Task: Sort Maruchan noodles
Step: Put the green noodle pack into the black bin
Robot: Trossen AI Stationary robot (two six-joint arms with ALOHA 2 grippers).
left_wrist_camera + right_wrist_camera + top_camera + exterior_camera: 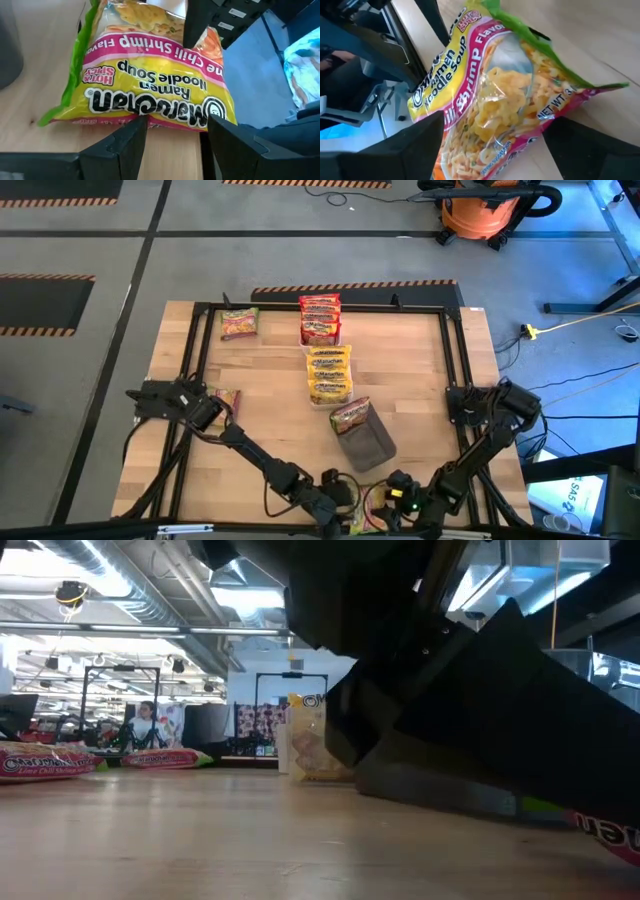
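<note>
A workshop floor with hazard striping surrounds the wooden table (420,370). At its near edge lies a lime chili shrimp Maruchan packet (150,85), between both spread-fingered grippers: left gripper (175,137), right gripper (492,145), neither gripping. Best that one closes squarely across the crinkly edge while the other backs off.

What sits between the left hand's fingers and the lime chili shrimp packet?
Nothing: in the left wrist view the left hand is open, fingertips right at the packet edge.
</note>
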